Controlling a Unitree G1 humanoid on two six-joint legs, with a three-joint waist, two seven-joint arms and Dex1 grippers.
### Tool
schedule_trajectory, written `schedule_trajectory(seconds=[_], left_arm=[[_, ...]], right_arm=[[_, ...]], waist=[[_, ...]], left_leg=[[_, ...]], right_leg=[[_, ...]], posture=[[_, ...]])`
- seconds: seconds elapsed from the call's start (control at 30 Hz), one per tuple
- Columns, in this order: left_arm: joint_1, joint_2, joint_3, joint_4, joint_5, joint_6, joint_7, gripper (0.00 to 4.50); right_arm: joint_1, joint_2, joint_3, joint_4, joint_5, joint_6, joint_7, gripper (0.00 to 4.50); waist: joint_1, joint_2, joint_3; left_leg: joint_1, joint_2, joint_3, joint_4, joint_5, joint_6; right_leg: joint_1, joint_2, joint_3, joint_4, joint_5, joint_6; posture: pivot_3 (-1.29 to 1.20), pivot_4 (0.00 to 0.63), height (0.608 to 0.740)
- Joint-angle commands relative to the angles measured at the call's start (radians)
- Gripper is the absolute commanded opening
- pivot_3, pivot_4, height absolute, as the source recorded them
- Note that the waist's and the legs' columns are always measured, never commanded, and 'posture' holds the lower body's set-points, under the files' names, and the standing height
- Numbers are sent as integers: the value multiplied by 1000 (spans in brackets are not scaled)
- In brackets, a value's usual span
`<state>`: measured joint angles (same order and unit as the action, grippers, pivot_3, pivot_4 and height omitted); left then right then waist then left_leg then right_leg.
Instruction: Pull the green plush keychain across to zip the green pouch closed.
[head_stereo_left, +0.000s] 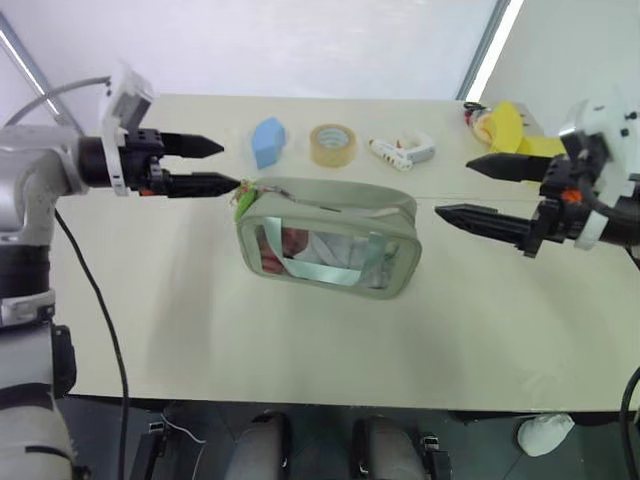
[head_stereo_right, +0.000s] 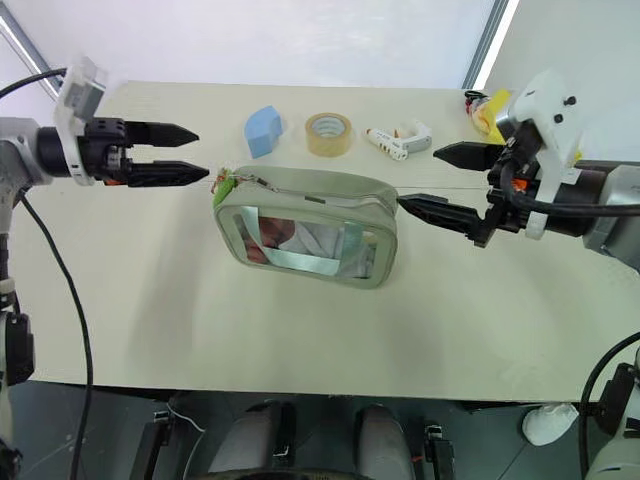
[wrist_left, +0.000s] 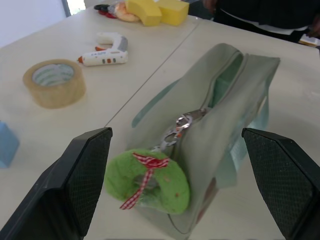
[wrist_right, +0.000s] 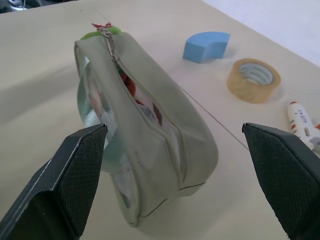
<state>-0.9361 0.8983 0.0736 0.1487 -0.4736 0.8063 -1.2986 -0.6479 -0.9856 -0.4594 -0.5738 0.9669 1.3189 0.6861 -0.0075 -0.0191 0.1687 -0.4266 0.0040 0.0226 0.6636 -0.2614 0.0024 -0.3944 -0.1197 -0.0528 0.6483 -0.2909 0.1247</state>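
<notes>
While both arms hang above it, the pale surface (head_stereo_left: 300, 350) carries all the things. Its biggest thing is the green pouch (head_stereo_left: 330, 245), which lies in the middle with its clear window turned toward the near edge; red and white contents show through the window. Its zip runs along the top, and in the wrist views the zip is open.

The left gripper (head_stereo_left: 215, 165) is at the left end of the pouch, with its fingers wide apart and holding nothing. The lower finger tip is just beside the keychain, but I cannot tell if it touches. The right gripper (head_stereo_right: 425, 180) is at the right end of the pouch, its fingers also wide apart and empty, with one tip very close to the pouch corner.

On the far side of the surface, a pile of yellow blocks (head_stereo_left: 510, 125) sits at the far right corner. Left of it lies a white glue gun (head_stereo_left: 402, 150), then a tape roll (head_stereo_left: 333, 144), then a blue block (head_stereo_left: 268, 140).

The green plush keychain (wrist_left: 147, 180) is the smallest thing. It hangs on the zip pull by a metal clasp at the left end of the pouch, and it has a red checked ribbon tied on it.
</notes>
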Motion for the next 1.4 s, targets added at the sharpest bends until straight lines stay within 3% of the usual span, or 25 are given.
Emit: schedule_trajectory(seconds=[0.03,0.17,0.37,0.47,0.8,1.13,1.27,1.4], left_arm=[[-37,-2,42,29,3,-47,51,4440],[-40,-16,42,66,15,-94,94,4440],[-89,-30,30,266,128,-274,217,4440],[-119,-57,13,375,169,-347,245,4440],[-171,-104,-15,470,209,-426,184,4440],[-178,-111,-23,447,208,-408,142,4440],[-149,-62,-59,267,119,-236,-42,4440],[-91,37,-119,97,68,-162,-238,4440]], right_arm=[[-41,-9,-5,2,32,-21,-36,4500],[-46,-28,26,6,0,-65,-63,4500],[-16,-87,111,111,-210,-224,-109,4500],[49,-113,117,157,-272,-306,-65,4500],[148,-173,118,257,-348,-437,77,4500],[156,-141,114,254,-344,-461,85,4500],[69,-106,129,210,-174,-366,149,4500],[-34,-71,250,155,-98,-318,205,4500]], waist=[[-2,0,0],[-4,0,0],[-2,0,0],[1,0,0],[-3,-1,0],[-3,-1,0],[-5,-1,0],[-12,0,1]], left_leg=[[0,0,0,0,0,0],[0,-2,0,0,0,0],[0,-3,1,0,0,0],[-1,-4,2,0,0,0],[-1,-4,3,0,1,-2],[-1,-4,2,0,2,-3],[-1,-4,2,0,2,-4],[-1,-2,2,0,2,-4]], right_leg=[[0,0,0,0,0,0],[-1,0,0,0,0,0],[-2,0,1,0,0,0],[-2,0,1,0,0,0],[-2,0,0,0,0,0],[-2,0,0,0,0,0],[-2,0,0,0,0,0],[-2,0,0,0,0,0]], posture=[[0,150,740],[0,150,740],[0,150,740],[0,150,740],[0,150,740],[0,150,740],[0,150,740],[0,150,740]])
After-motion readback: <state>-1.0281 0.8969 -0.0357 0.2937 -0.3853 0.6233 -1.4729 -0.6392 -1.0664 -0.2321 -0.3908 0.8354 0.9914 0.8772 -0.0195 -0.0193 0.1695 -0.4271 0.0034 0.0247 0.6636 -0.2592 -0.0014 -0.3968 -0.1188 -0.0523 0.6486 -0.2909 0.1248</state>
